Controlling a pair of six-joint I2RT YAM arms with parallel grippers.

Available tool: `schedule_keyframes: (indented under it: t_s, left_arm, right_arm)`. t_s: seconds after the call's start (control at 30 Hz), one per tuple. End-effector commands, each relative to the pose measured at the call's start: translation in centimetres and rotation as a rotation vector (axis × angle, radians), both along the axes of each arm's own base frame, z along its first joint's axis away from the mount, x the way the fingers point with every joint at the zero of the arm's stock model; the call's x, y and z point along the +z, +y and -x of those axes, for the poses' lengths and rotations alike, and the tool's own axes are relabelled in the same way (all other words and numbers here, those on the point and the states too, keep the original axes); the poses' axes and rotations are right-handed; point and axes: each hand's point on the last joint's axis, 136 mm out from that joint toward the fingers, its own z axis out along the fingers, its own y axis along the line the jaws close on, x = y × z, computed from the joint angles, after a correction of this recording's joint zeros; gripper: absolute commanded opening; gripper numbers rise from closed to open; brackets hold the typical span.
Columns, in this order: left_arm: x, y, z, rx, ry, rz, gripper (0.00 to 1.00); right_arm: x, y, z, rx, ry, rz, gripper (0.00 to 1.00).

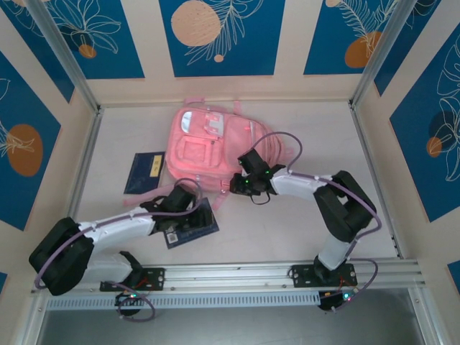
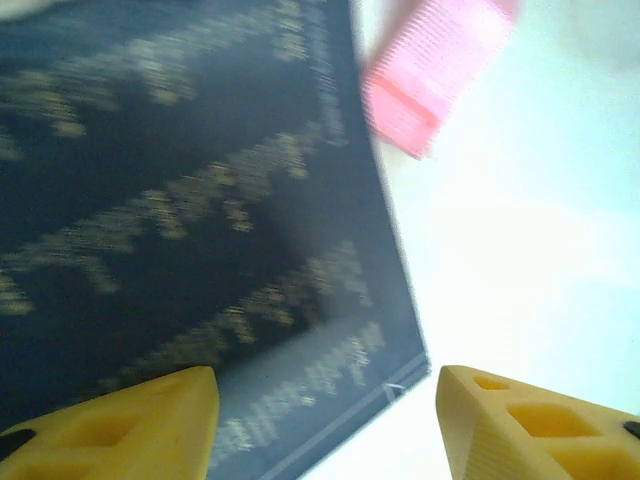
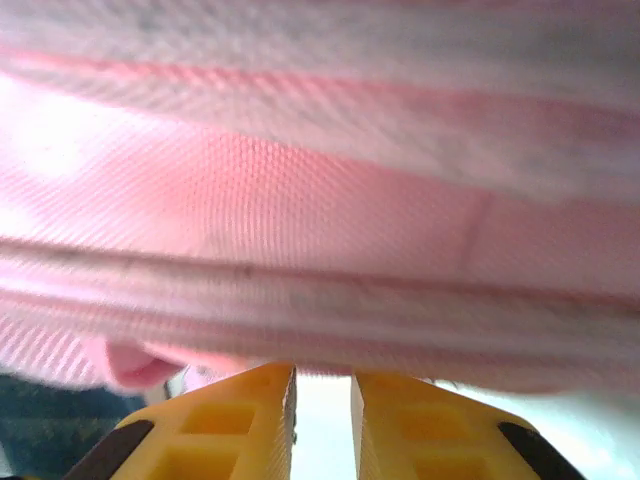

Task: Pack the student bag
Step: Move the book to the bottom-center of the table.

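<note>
Top external: student bag [image 1: 205, 147] is lying flat, front pockets up, on the tabletop [image 1: 309, 144], toward the far side; its inside is not showing. One dark blue book [image 1: 146, 172] is lying just beside the bag's left edge. A second dark blue book [image 1: 192, 228] is sitting off its near-left corner. Both are outside the bag. Left arm is doubling back at the elbow and reaching right, with the left gripper [image 1: 176, 207] hanging over the second book. Left wrist: fingers [image 2: 130, 420] are standing wide apart, book corner between them, pink strap [image 2: 430, 75] beyond. Right arm is bending left, right gripper [image 1: 241, 185] sitting at the bag's near-right edge. Right wrist: jaws are leaving a narrow gap, nothing visible in it, pink fabric right in front.
</note>
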Motion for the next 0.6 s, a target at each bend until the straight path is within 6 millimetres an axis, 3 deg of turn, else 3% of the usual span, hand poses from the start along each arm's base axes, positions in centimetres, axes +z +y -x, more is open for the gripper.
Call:
schedule_keyframes:
  t_s: [0.0,0.1,0.23,0.4,0.57]
  left_arm:
    - [2.7,-0.7,0.2,-0.047,-0.043,0.020,0.62]
    - [5.1,1.8,-0.3,0.006,-0.125,-0.032,0.71]
    - [6.6,4.8,0.4,0.077,-0.162,-0.058,0.72]
    - [3.3,7.0,3.3,0.170,-0.039,-0.054,0.70]
    - [1.6,7.7,5.2,0.199,-0.002,0.017,0.66]
  right_arm:
    - [1.4,0.0,2.5,0.035,0.003,-0.060,0.26]
    - [2.3,1.1,4.7,0.098,0.000,-0.130,0.32]
    - [3.2,3.5,6.8,0.235,-0.019,-0.155,0.37]
    - [3.8,7.4,7.0,0.355,-0.039,-0.131,0.37]
    - [2.4,11.2,5.4,0.401,-0.026,-0.071,0.37]
